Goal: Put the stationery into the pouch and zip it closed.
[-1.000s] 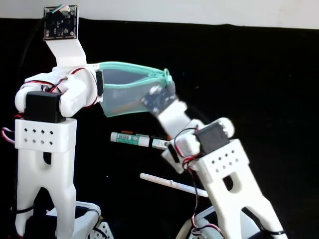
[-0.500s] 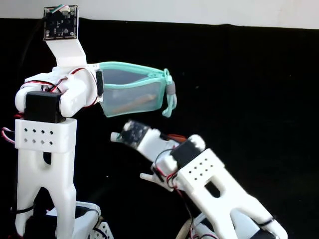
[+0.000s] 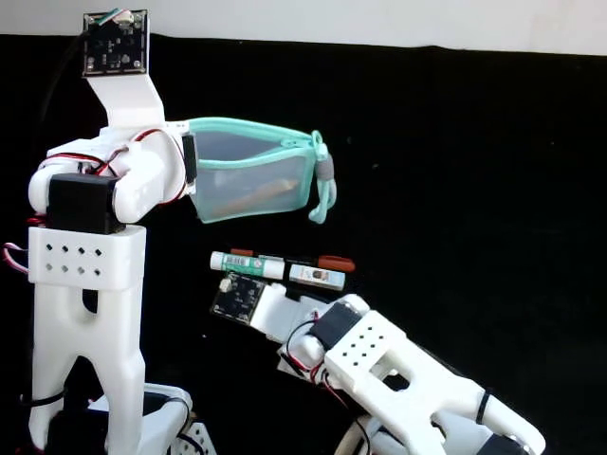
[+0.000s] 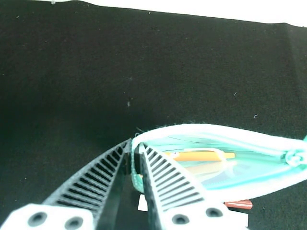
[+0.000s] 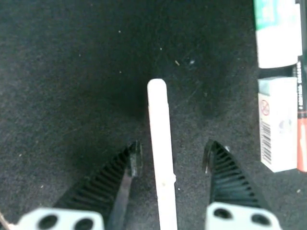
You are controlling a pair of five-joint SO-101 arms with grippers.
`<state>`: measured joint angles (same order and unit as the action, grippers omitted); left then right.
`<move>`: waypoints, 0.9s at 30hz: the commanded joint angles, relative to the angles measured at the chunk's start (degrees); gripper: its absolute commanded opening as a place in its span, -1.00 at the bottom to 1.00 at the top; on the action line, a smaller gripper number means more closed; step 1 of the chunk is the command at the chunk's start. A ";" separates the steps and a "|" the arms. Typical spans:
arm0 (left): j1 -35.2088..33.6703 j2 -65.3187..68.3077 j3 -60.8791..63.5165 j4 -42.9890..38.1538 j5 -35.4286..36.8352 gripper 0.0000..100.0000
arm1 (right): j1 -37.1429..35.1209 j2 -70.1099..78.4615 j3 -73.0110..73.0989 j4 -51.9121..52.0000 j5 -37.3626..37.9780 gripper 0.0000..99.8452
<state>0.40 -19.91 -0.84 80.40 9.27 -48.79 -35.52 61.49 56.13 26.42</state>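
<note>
Right claw [image 5: 172, 149]: jaws open, empty, one finger either side of the white stick [image 5: 159, 115] without touching it; the stick's long axis runs straight out between them. In the high view the pouch [image 3: 251, 180] hangs at 12 o'clock from this wrist, its 9 o'clock end clamped in the left claw [image 4: 135, 154], with the glue stick [image 3: 245, 263] between. The left wrist view adds the pouch's gaping mouth and an orange pen [image 4: 201, 155] inside.

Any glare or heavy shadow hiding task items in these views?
High view: a bright strip along the top, no glare on the pouch, contents show through. Left wrist view: pouch evenly lit at the left tool. Right wrist view: soft shadow patches on the cloth flank the white stick inside the open right tool; nothing hidden.
</note>
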 commanded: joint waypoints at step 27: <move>2.42 0.48 1.19 0.09 -0.18 -0.99 | -0.31 0.04 9.36 -11.56 0.70 -0.96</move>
<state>1.54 -19.91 -0.84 80.40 9.27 -48.88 -35.52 71.08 45.76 26.42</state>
